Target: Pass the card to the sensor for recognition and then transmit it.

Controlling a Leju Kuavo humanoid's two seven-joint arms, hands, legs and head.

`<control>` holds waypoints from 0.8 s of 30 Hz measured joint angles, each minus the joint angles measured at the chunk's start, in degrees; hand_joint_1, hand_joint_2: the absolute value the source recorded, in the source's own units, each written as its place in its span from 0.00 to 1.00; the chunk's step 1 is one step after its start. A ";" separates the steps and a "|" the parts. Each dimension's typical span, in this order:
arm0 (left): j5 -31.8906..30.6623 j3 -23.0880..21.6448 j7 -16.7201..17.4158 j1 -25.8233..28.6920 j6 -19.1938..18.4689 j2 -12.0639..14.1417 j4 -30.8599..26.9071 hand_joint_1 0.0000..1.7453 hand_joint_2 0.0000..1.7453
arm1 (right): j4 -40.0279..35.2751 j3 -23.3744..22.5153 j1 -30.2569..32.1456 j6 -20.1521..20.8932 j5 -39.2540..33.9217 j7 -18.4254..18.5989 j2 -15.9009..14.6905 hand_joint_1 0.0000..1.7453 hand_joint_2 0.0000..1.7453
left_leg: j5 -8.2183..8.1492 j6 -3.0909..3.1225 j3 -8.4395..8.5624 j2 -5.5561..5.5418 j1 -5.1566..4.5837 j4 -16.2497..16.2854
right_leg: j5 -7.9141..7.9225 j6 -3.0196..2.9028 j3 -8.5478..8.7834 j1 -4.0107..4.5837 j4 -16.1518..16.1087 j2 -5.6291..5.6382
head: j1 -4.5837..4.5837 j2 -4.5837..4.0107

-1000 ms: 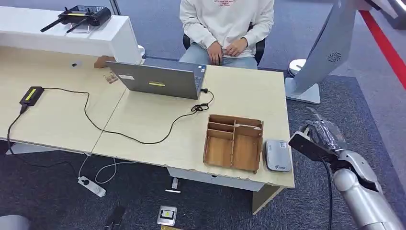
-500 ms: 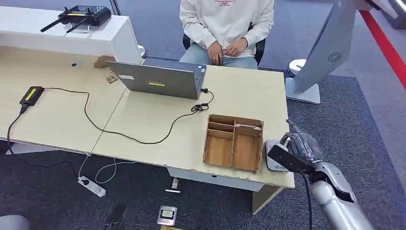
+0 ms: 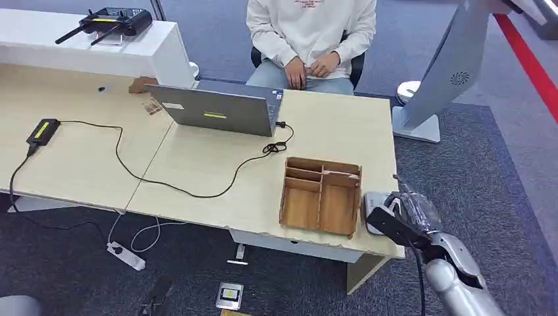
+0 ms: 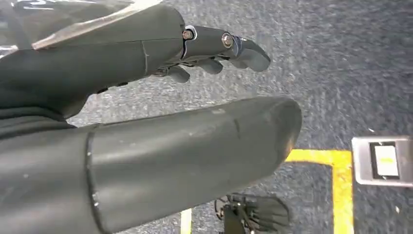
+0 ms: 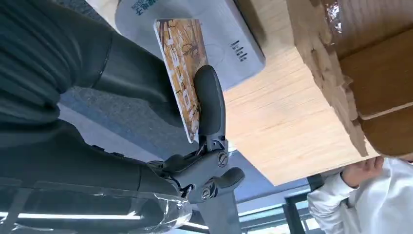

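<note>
Head view: right hand point(image 3: 409, 214) sits at the near right corner of the tabletop point(image 3: 197, 158), over the grey sensor point(image 3: 372, 210), which is mostly hidden under it; only the sensor's left part shows. Card can't be made out here, hand + black wrist block cover it. Wooden organizer point(image 3: 320, 195) just left of the sensor, compartments look empty as far as visible. Laptop point(image 3: 220, 108) w/ black cable point(image 3: 164, 181) further back; a person in a white sweatshirt point(image 3: 309, 29) seated behind the tabletop, cut off at the frame top.

Left wrist view: left hand point(image 4: 146, 97) hangs over grey carpet point(image 4: 341, 73), thumb and dark fingers apart, nothing in them. Small grey device point(image 4: 382, 161) on the floor near a yellow line, cut off at the frame edge.

Right wrist view: right hand point(image 5: 146, 112) pinches the card point(image 5: 181, 73) btw thumb and a dark finger point(image 5: 209, 105). Card is thin, brown/tan patterned w/ pale lettering, unreadable, held on edge & tilted just above the sensor point(image 5: 229, 39); can't tell if touching. Sensor grey w/ a small logo, lying flat on the wood tabletop beside the organizer point(image 5: 360, 73), partly cut off
</note>
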 joint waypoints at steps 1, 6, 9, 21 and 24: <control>-0.02 0.09 -0.11 -0.01 -0.26 0.00 0.13 0.00 0.00 | -0.20 0.00 0.18 -0.07 -0.02 0.04 -0.16 1.00 1.00 | 0.00 0.00 0.00 0.00 0.00 0.00 | 0.00 0.00 0.00 0.00 0.00 0.00 | 0.00 0.00; -0.83 0.92 -0.50 0.02 -0.53 -0.02 0.77 0.00 0.00 | -0.90 0.00 0.96 -0.42 -0.22 0.70 -0.81 1.00 1.00 | 0.00 0.00 0.00 0.00 0.00 0.00 | 0.00 0.00 0.00 0.00 0.00 0.00 | 0.00 0.00; -1.09 1.27 -0.66 -0.04 -0.79 -0.07 1.22 0.00 0.00 | -1.42 0.00 1.57 -0.44 -0.31 0.96 -1.22 1.00 1.00 | 0.00 0.00 0.00 0.01 0.00 0.00 | 0.00 0.00 0.00 0.00 0.00 0.00 | 0.00 0.00; -1.79 2.05 -0.98 -0.14 -1.47 -0.52 3.21 0.00 0.00 | -3.72 -0.04 3.37 -0.44 -0.42 1.97 -2.76 1.00 1.00 | 0.00 0.00 0.00 0.01 0.00 0.00 | 0.00 0.00 -0.01 0.00 0.00 0.00 | 0.00 0.00; -1.99 2.34 -1.14 -0.16 -1.55 -0.68 3.61 0.00 0.00 | -4.07 -0.04 3.48 -0.46 -0.42 1.99 -2.86 1.00 1.00 | 0.00 0.00 0.00 0.01 0.00 0.00 | 0.00 0.00 -0.01 0.00 0.00 0.00 | -0.02 0.00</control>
